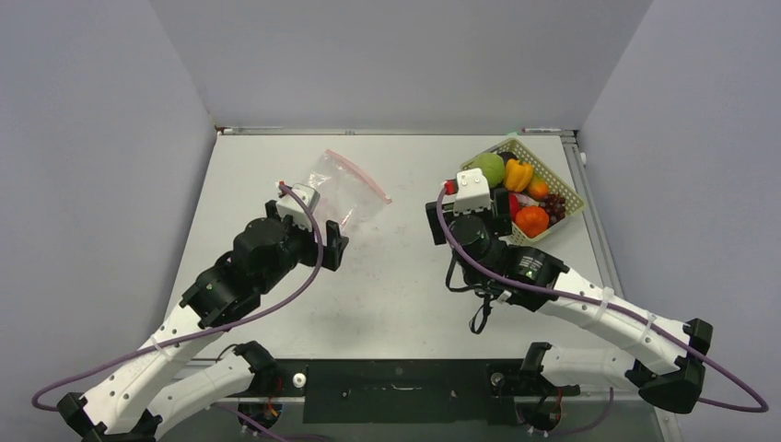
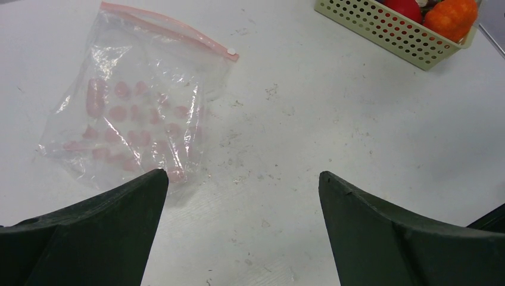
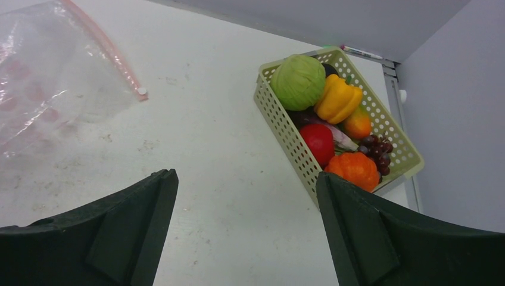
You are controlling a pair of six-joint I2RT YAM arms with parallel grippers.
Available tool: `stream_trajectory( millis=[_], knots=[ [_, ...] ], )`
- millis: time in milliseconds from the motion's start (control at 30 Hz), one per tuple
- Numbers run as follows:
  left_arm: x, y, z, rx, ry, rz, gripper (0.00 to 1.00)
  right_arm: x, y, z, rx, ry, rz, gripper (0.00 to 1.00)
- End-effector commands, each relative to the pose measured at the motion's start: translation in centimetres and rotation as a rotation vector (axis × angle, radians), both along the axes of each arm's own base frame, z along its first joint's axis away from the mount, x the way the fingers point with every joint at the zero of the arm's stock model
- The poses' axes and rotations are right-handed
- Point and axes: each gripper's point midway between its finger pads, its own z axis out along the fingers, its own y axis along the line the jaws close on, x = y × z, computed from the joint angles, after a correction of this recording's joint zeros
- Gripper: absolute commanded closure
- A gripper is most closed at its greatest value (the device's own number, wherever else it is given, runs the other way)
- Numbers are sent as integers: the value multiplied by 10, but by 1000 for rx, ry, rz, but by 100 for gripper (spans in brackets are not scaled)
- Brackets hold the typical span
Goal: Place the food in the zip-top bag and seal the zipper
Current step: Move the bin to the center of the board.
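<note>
Start of task by the look of it, nothing packed yet. The bag (image 1: 345, 189) lies flat and crinkled near the far edge of the bench (image 1: 396, 295), left of the middle. Its zipper (image 2: 170, 30) is on the far side, running toward the basket, probably so food can come in from that side. Whether the mouth is open or zipped I cannot tell. There are pale pink marks on the plastic and no food inside.

All the food sits in a yellow-green basket (image 3: 292, 143) in the far right corner of the bench: green cabbage (image 3: 298, 82), yellow pepper (image 3: 337, 98), tomato (image 3: 317, 143), orange (image 3: 356, 170) and grapes (image 3: 378, 149). They are piled together, so the top pieces are easiest to take.

The left claw (image 2: 241, 176) is spread wide and holds nothing. It hovers just near side of the bag, likely to grab or hold the mouth. The right claw (image 3: 245, 176) is also wide and empty, above bare bench between bag and basket and aimed at the basket, so it is likely the picker.

The bench is white, scuffed and speckled, with bare space in the middle. Plain grey walls close in the far, left and right sides, and a metal strip runs along the right edge
</note>
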Motion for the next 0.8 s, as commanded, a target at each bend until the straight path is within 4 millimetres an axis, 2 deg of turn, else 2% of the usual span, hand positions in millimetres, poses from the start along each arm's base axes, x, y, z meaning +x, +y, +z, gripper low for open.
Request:
stream_trajectory(
  millis=[0, 167, 433, 767],
  knots=[
    [-2, -3, 21, -42, -43, -22, 4, 11, -28, 9, -54, -19, -76, 10],
    [-3, -4, 22, -47, -43, -29, 4, 26, -49, -3, -74, 18, -119, 10],
    [-5, -6, 23, -53, -43, -42, 4, 47, -68, -30, -101, 103, -179, 10],
    [-9, -7, 25, -72, -39, -62, 4, 75, -69, -78, -93, 251, -165, 8]
  ],
)
